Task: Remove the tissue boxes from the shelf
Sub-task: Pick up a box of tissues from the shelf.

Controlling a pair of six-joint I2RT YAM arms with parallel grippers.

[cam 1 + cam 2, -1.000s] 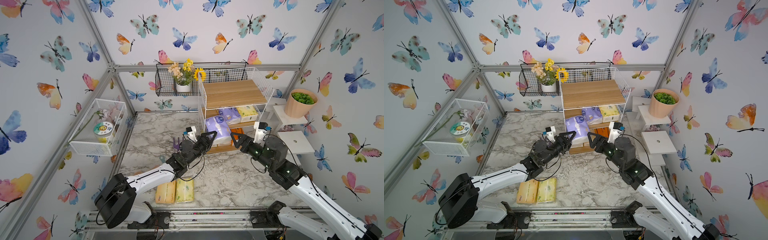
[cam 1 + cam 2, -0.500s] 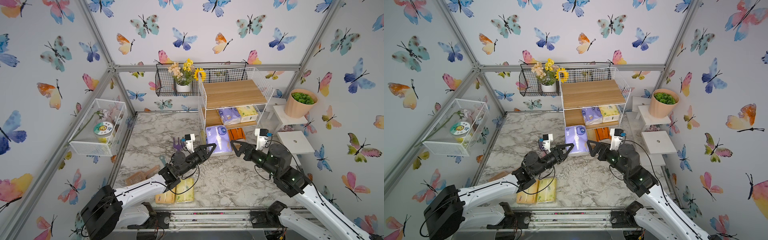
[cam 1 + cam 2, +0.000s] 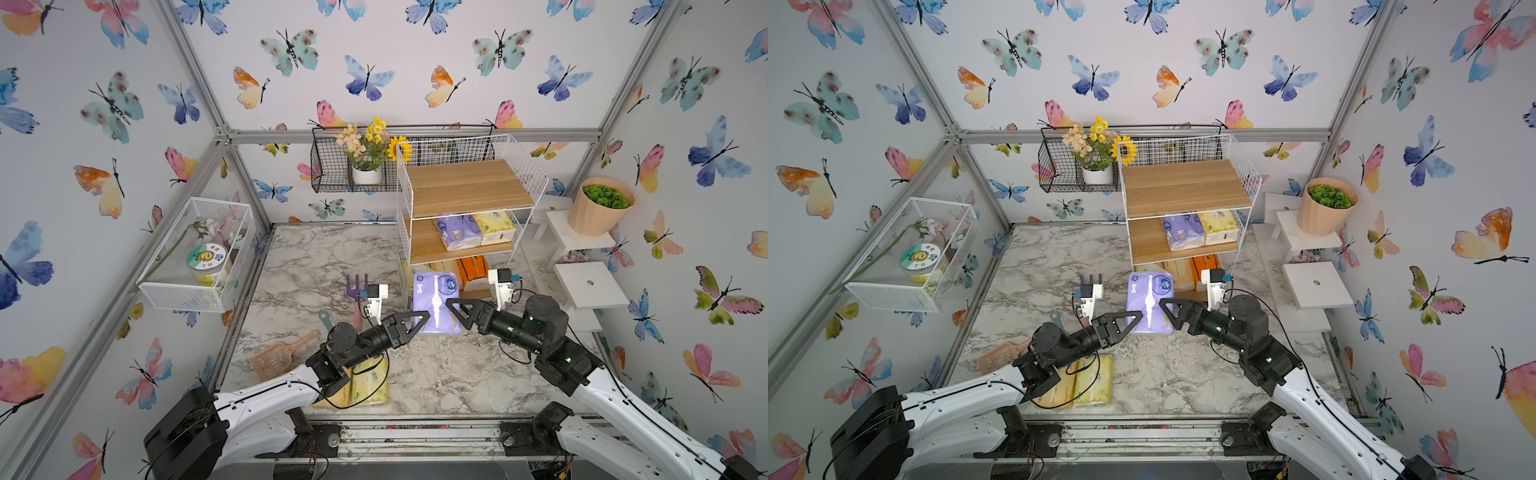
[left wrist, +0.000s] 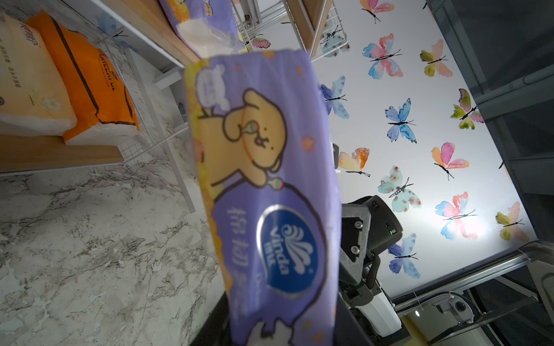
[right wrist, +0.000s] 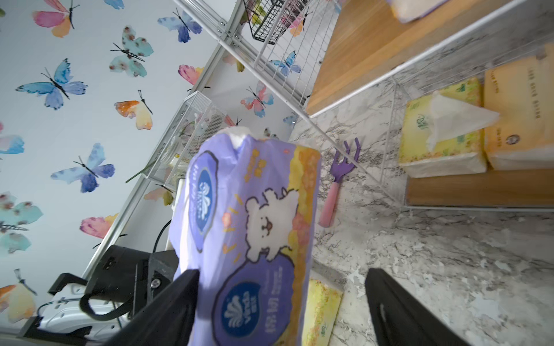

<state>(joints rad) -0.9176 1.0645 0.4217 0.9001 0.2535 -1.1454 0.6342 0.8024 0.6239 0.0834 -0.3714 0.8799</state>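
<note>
A purple tissue pack (image 3: 436, 301) hangs just in front of the shelf (image 3: 469, 187), clear of its boards, between two robot arms above the marble desk (image 3: 316, 257). The left pincer (image 3: 417, 320) is pinched on the pack's near end and appears to carry it; its wrist view shows the wrapper rising straight out of the grip. The right pincer (image 3: 455, 309) stands spread. In its wrist view one finger (image 5: 171, 308) lies against the wrapper while the other sits well apart, with bare marble between it and the pack.

The step in hand looks to be the carry-off: one pack is out of the rack, and the right arm is at most steadying it. The next move would call for the right pincer to close on the pack and take it as the left arm lets go. A peach pack (image 3: 1065, 395) and a yellow-green pack (image 3: 1096, 380) already lie at the desk's near edge side by side, partly under that arm. The pack would go down beside them, with care that the soft wrapper does not slip.

The rack stands at the desk's far edge, toward the far right corner. A second purple pack (image 3: 457, 232) and a pale yellow pack (image 3: 496, 226) sit on its middle board. An orange pack (image 3: 471, 270) sits on the bottom board with paler ones beside it.
</note>
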